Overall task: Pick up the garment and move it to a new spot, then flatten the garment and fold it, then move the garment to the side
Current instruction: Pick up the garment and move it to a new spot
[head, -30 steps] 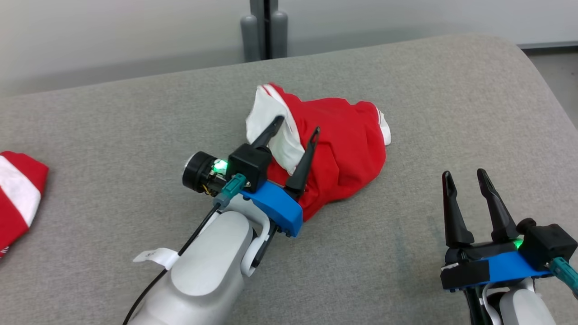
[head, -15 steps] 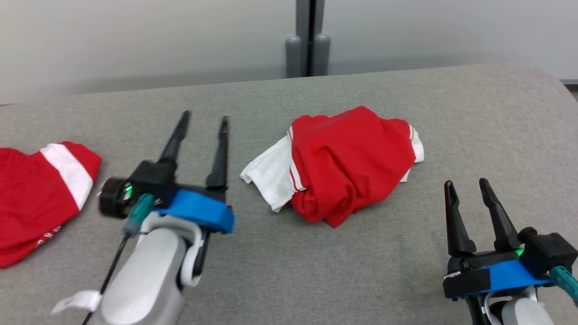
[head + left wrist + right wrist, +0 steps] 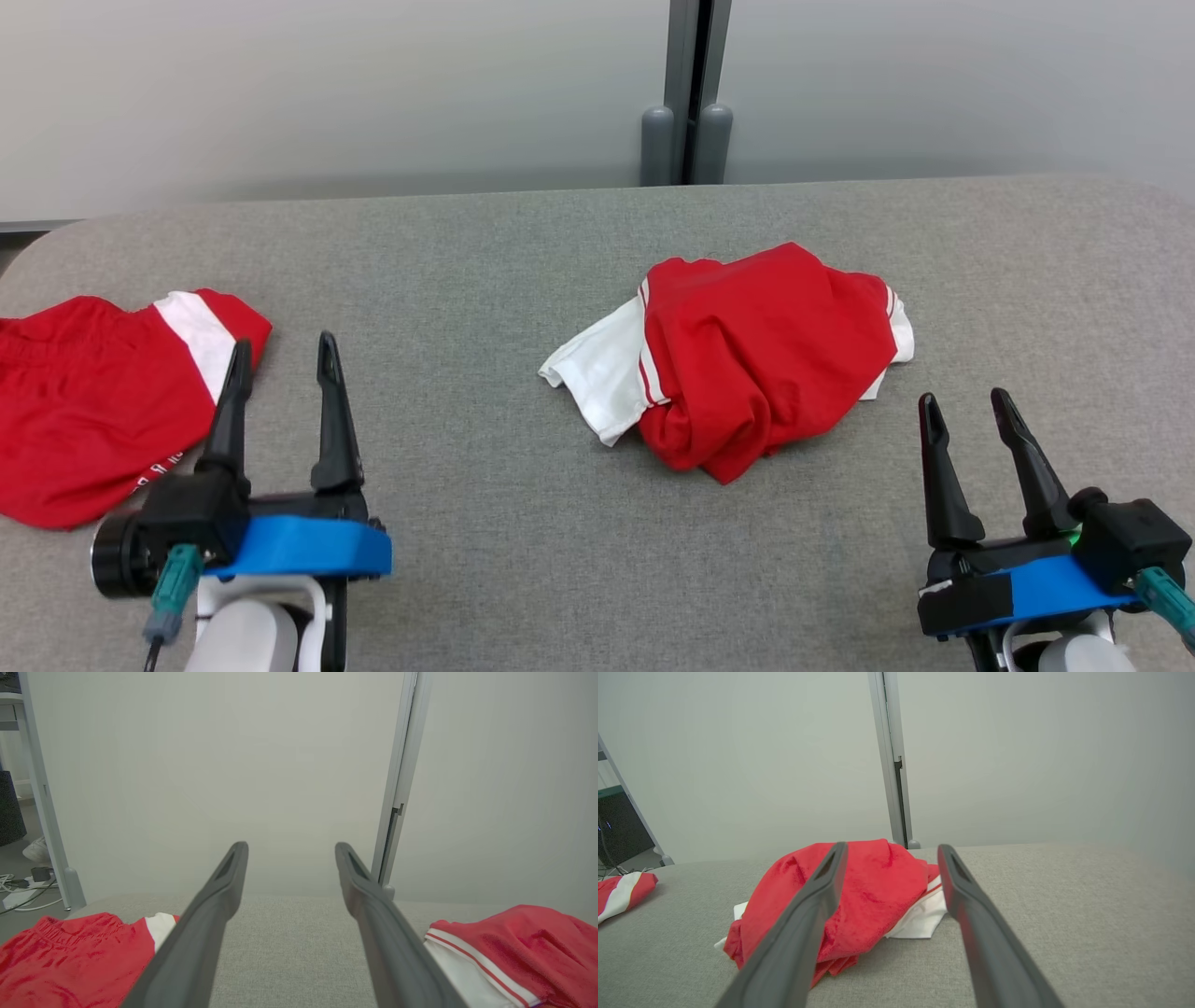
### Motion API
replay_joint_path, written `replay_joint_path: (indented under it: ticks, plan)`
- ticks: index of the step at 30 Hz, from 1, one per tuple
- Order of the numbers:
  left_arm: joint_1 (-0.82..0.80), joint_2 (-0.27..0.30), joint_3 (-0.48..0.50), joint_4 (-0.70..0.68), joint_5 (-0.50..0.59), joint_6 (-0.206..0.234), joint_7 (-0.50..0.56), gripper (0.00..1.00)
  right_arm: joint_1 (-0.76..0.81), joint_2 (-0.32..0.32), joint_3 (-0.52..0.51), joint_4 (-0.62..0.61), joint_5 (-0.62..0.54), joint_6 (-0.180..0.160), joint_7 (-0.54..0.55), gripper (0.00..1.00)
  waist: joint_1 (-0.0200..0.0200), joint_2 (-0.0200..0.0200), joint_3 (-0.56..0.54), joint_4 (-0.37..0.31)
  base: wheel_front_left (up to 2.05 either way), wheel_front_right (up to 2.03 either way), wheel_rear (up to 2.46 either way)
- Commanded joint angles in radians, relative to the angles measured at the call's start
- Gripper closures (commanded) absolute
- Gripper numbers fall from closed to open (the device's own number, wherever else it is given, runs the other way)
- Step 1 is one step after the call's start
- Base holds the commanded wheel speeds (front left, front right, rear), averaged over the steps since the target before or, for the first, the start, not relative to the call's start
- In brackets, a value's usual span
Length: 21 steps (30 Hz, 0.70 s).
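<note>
A red garment (image 3: 756, 359) with white panels lies crumpled in a heap at the middle of the grey padded table (image 3: 485, 280). It appears again low right in the left wrist view (image 3: 518, 947) and straight ahead in the right wrist view (image 3: 873, 891). My left gripper (image 3: 282, 347) is open at the lower left, well to the left of the heap, with nothing between its fingers (image 3: 290, 848). Open and empty too, my right gripper (image 3: 963, 403) is at the lower right, just near and right of the heap (image 3: 893, 849).
A second red and white garment (image 3: 93, 411) lies spread at the table's left end (image 3: 70, 961), just left of my left gripper, and shows far left in the right wrist view (image 3: 621, 891). Pale partition panels with a grey post (image 3: 689, 93) stand behind the far edge.
My left gripper, which hovered open over the crumpled garment, has drawn back to the lower left. The head camera has shifted, bringing more of the second garment into view. The right gripper has stayed put.
</note>
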Motion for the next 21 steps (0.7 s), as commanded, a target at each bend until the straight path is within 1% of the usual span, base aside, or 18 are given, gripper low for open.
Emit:
replay_joint_path:
  ticks: [1, 10, 21]
  plan:
    - [0.033, -0.01, 0.02, -0.012, 0.016, -0.009, -0.003, 0.0, 0.016, 0.0, -0.003, -0.003, -0.004, 0.002, -0.004, 0.0, 0.0, 0.0, -0.005, 0.002, 0.0, 0.0, 0.0]
    - [0.136, -0.064, 0.104, -0.019, 0.067, -0.05, -0.003, 0.0, 0.036, 0.0, -0.005, 0.009, -0.012, 0.002, -0.003, 0.0, 0.0, 0.0, -0.025, 0.012, 0.0, 0.0, 0.0]
    - [0.15, -0.099, 0.155, 0.012, 0.123, -0.096, -0.003, 0.0, 0.051, 0.0, -0.004, 0.013, -0.016, 0.002, 0.008, 0.0, 0.0, 0.0, -0.038, 0.008, 0.0, 0.0, 0.0]
